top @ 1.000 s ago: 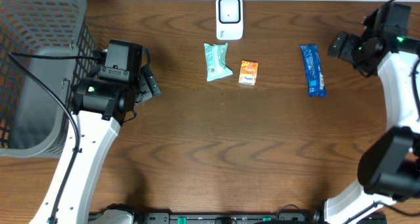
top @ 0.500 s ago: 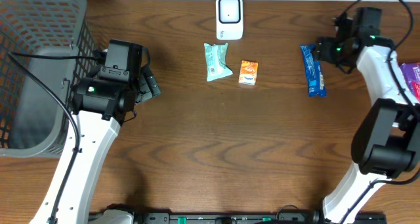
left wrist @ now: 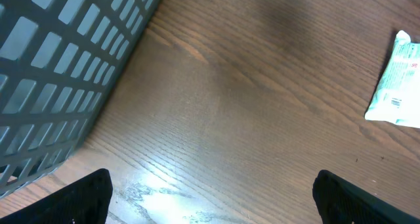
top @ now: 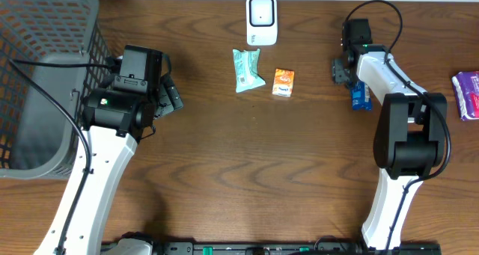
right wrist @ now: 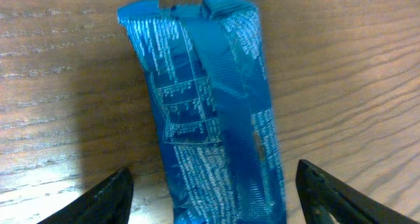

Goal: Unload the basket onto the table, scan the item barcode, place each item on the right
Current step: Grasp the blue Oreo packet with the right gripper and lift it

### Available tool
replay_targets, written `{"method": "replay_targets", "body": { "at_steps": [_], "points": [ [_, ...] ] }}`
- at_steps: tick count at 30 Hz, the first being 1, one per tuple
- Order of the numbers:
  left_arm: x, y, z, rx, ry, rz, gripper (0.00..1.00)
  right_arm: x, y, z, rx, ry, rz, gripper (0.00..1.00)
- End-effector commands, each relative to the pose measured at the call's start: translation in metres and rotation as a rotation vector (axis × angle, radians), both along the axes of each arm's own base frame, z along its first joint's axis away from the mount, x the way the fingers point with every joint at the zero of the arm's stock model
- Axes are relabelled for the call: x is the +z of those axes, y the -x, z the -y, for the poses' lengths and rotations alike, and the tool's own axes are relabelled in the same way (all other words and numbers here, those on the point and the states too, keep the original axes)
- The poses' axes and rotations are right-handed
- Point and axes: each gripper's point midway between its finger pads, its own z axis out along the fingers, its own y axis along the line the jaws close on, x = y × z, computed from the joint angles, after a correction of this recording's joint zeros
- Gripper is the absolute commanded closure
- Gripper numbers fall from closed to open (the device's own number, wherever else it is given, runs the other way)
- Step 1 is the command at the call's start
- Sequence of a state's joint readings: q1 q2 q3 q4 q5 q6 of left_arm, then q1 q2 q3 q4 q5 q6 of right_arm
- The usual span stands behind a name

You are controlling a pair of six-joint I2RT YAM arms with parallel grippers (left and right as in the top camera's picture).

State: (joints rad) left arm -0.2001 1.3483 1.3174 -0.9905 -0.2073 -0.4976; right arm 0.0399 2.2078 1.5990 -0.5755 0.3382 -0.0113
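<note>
Right wrist view: the right gripper (right wrist: 213, 184), spread wide, straddles a blue packet (right wrist: 210, 112) on the counter (right wrist: 52, 86); the left gripper (left wrist: 211, 184) also gapes.

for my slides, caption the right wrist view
Right gripper, jaws open, poised over a blue wrapper on the wooden table

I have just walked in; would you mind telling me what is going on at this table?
The right arm is poised over the blue wrapper, its jaws open on either side and not yet closed on it. The left arm hangs beside the basket, jaws open and empty. The white scanner stands some way off, with a green packet and an orange packet near it.
</note>
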Motion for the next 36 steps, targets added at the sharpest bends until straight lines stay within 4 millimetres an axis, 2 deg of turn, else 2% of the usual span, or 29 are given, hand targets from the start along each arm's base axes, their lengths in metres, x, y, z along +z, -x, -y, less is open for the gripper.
{"method": "replay_targets", "body": {
  "at_steps": [1,2,5,6,9,12,14,17,18,22,25,26,28,29,30,32,36],
  "points": [
    [0.000,0.000,0.000,0.008,0.008,-0.003,0.02,-0.018,0.004,0.005,0.011,0.038,-0.049,0.31],
    [0.000,0.000,0.000,0.008,0.008,-0.003,0.02,-0.021,0.005,0.005,0.012,0.037,-0.056,0.34],
    [0.000,0.000,0.000,0.008,0.008,-0.003,0.02,-0.026,0.006,0.005,0.010,0.036,-0.064,0.54],
    [0.000,0.000,0.000,0.008,0.008,-0.003,0.02,-0.026,0.006,0.004,0.008,0.034,-0.062,0.57],
    [0.000,0.000,0.000,0.008,0.008,-0.003,0.02,-0.023,0.004,0.003,0.009,0.071,-0.052,0.51],
    [0.000,0.000,0.000,0.008,0.008,-0.003,0.02,-0.019,0.003,0.003,0.007,0.123,-0.047,0.53],
    [0.000,0.000,0.000,0.008,0.008,-0.003,0.02,-0.019,0.003,0.001,0.004,0.122,-0.046,0.61],
    [0.000,0.000,0.000,0.008,0.008,-0.003,0.02,-0.020,0.005,0.000,-0.018,0.109,-0.042,0.96],
    [0.000,0.000,0.000,0.008,0.008,-0.003,0.02,-0.021,0.006,-0.003,-0.014,0.100,-0.048,0.99],
    [0.000,0.000,0.000,0.008,0.008,-0.003,0.02,-0.023,0.008,-0.017,-0.007,0.007,-0.065,0.99],
    [0.000,0.000,0.000,0.008,0.008,-0.003,0.02,-0.013,0.004,-0.036,0.001,-0.153,-0.084,0.99],
    [0.000,0.000,0.000,0.008,0.008,-0.003,0.02,0.004,-0.002,-0.057,0.041,-0.322,-0.093,0.99],
    [0.000,0.000,0.000,0.008,0.008,-0.003,0.02,0.029,-0.005,-0.080,0.084,-0.516,-0.103,0.99],
    [0.000,0.000,0.000,0.008,0.008,-0.003,0.02,0.041,-0.003,-0.089,0.098,-0.603,-0.114,0.99],
    [0.000,0.000,0.000,0.008,0.008,-0.003,0.02,0.061,0.004,-0.102,0.117,-0.759,-0.141,0.99],
    [0.000,0.000,0.000,0.008,0.008,-0.003,0.02,0.078,0.009,-0.109,0.140,-0.919,-0.153,0.99],
    [0.000,0.000,0.000,0.008,0.008,-0.003,0.02,0.096,0.011,-0.104,0.166,-1.194,-0.118,0.99]
  ]
}}
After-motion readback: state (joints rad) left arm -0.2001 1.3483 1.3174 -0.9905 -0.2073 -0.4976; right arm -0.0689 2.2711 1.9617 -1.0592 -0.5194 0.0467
